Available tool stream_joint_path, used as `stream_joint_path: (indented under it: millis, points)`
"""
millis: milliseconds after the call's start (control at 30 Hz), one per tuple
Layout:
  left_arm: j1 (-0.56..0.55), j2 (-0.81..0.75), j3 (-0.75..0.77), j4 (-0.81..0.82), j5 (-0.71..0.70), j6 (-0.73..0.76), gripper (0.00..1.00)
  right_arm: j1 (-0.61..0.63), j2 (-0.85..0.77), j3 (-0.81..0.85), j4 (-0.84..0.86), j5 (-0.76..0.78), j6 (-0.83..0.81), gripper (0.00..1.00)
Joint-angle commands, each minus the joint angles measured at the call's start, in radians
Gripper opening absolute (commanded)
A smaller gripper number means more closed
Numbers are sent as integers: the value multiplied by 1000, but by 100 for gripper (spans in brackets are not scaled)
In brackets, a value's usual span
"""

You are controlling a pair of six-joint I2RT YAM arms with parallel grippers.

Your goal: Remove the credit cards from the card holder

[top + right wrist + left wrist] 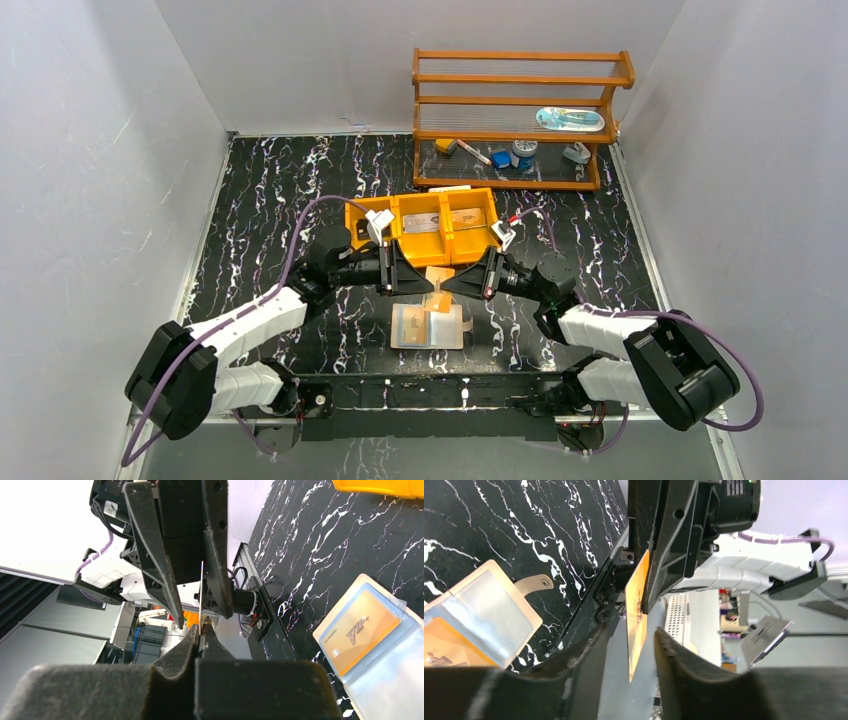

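The card holder (430,327) lies open on the table between the arms, with an orange-tan credit card (415,325) in its left sleeve. It also shows in the left wrist view (489,612) and in the right wrist view (385,655), where a gold card (362,630) sits in a sleeve. My right gripper (447,286) (200,630) is shut on another orange card (636,615), holding it roughly flat above the holder. My left gripper (424,284) (633,631) is open, one finger (589,655) on each side of that card without touching it.
An orange three-compartment tray (440,238) with cards in it stands just behind the grippers. A wooden shelf (515,100) with small items is at the back right. White walls close in both sides.
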Motion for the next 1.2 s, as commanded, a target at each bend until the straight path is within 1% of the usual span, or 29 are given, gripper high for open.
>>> stream_joint_path:
  millis: [0, 33, 100, 167, 233, 333, 367, 433, 567, 633, 733, 867, 1067, 1167]
  points:
    - [14, -50, 45, -98, -16, 64, 51, -14, -48, -7, 8, -5, -15, 0]
    - [14, -59, 63, -163, -45, 99, 64, -18, -60, 1, -21, -1, -30, 0]
    - [16, -86, 100, -299, -140, 165, 83, -25, -91, 33, -170, 12, -87, 0]
    - [16, -114, 142, -452, -254, 233, 92, -35, -132, 90, -361, 50, -182, 0]
    - [16, -136, 185, -610, -402, 297, 98, -47, -179, 162, -574, 134, -315, 0]
    - [17, -176, 238, -813, -618, 366, 98, -51, -226, 289, -910, 338, -512, 0]
    - [16, -189, 250, -859, -675, 384, 98, -51, -232, 331, -995, 408, -567, 0]
    - [16, -223, 264, -921, -760, 415, 98, -52, -230, 407, -1095, 530, -677, 0]
    - [18, -272, 275, -985, -890, 465, 98, -51, -182, 520, -1164, 713, -850, 0]
    - [18, -287, 279, -994, -942, 480, 98, -51, -131, 567, -1176, 761, -940, 0]
    - [18, -309, 282, -996, -1006, 502, 98, -52, -35, 640, -1183, 788, -1093, 0]
    - [18, -322, 258, -992, -1052, 554, 98, -51, 68, 706, -1150, 823, -1270, 0]
    - [17, -353, 177, -979, -1084, 567, 99, -51, 203, 772, -1107, 789, -1601, 0]
    - [17, -360, 174, -966, -1075, 569, 98, -52, 267, 822, -1120, 749, -1715, 0]
